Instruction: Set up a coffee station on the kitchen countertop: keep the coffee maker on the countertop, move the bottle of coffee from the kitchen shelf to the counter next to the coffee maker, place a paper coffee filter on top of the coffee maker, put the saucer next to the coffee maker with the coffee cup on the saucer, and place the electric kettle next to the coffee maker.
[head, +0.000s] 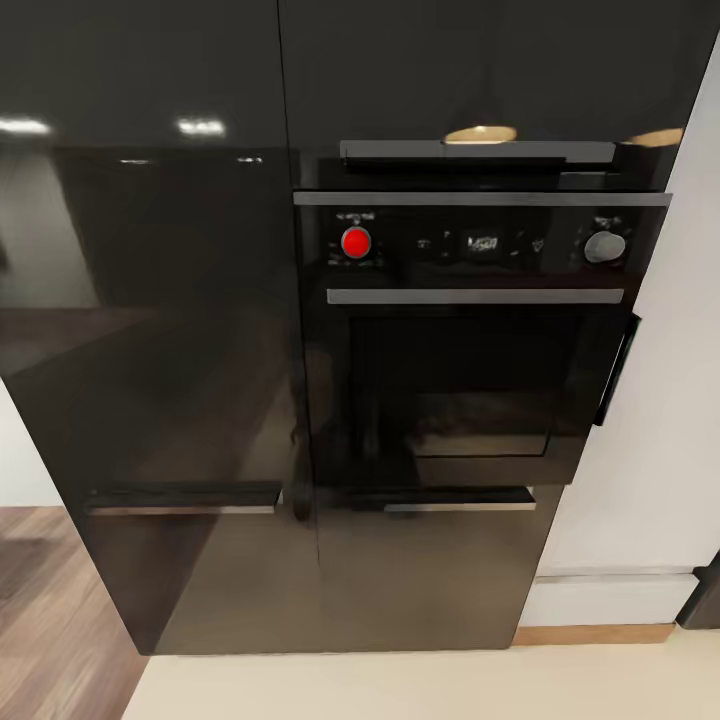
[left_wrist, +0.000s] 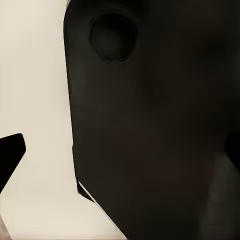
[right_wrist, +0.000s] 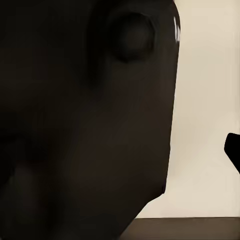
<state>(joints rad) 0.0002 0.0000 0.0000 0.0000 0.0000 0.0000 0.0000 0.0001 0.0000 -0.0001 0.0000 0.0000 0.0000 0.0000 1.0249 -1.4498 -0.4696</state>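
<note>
Cream floor (head: 400, 690) lies closest in the head view, meeting brown wood-plank flooring (head: 50, 600) at the left. Rising from it is a tall glossy black cabinet block (head: 180, 350) with a built-in black glass-fronted oven (head: 470, 390). The oven's control strip carries a round red knob (head: 356, 242), a small lit display (head: 483, 243) and a round grey knob (head: 604, 246), with a long grey bar handle (head: 475, 296) beneath. A white wall panel (head: 650, 450) stands to the right of the block.

Each wrist view looks past a broad dark body of the robot (left_wrist: 160, 130) toward pale floor. A small black tip (left_wrist: 10, 155) juts in at the edge of the left wrist view and another (right_wrist: 234, 150) in the right wrist view; whether either tool is wide or narrow cannot be told, and nothing can be seen held in them.

No coffee maker, jar, saucer, cup, kettle or bench appears here, so progress cannot be judged from these views. The robot seems to be in transit, facing the oven, and it probably needs to turn toward the kitchen worktop or shelf before any handling.
</note>
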